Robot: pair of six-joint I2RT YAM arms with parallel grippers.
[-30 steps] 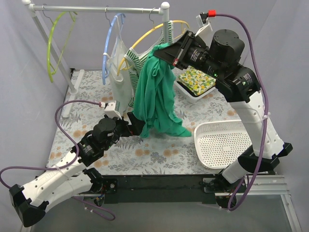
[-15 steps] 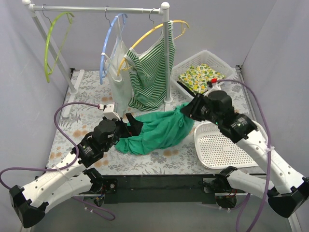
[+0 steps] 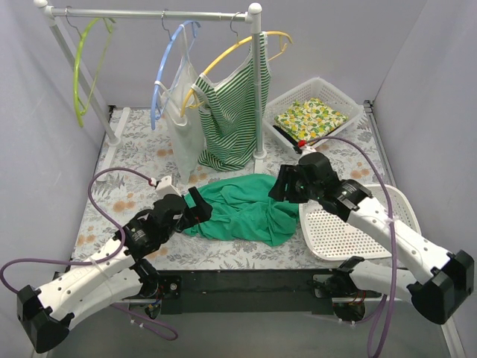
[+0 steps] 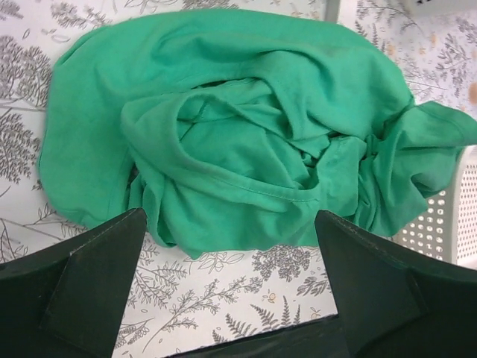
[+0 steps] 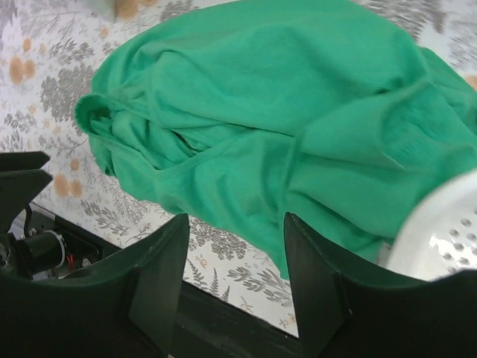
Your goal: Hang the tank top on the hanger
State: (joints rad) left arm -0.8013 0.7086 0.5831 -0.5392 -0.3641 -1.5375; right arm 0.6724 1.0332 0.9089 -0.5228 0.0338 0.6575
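The emerald-green tank top (image 3: 242,210) lies crumpled in a heap on the floral table, its right end against the white basket. In the wrist views the tank top (image 4: 238,127) (image 5: 276,112) fills most of the picture. My left gripper (image 3: 197,207) is open at the heap's left edge, and nothing is between the fingers of that gripper (image 4: 229,222). My right gripper (image 3: 279,186) hovers over the heap's right end, its jaws apart; this gripper (image 5: 235,224) holds nothing. The lime hanger (image 3: 83,71) hangs bare at the left end of the rail.
The clothes rail (image 3: 149,13) also carries a light-blue hanger (image 3: 162,71) with a white top and a yellow hanger (image 3: 223,56) with a striped top. A white perforated basket (image 3: 350,224) sits front right. A second basket (image 3: 309,115) with lemon-print cloth stands behind it.
The right arm came down from high by the rail to the table with the tank top, then its jaws opened and let it go. The cloth now lies in a heap.
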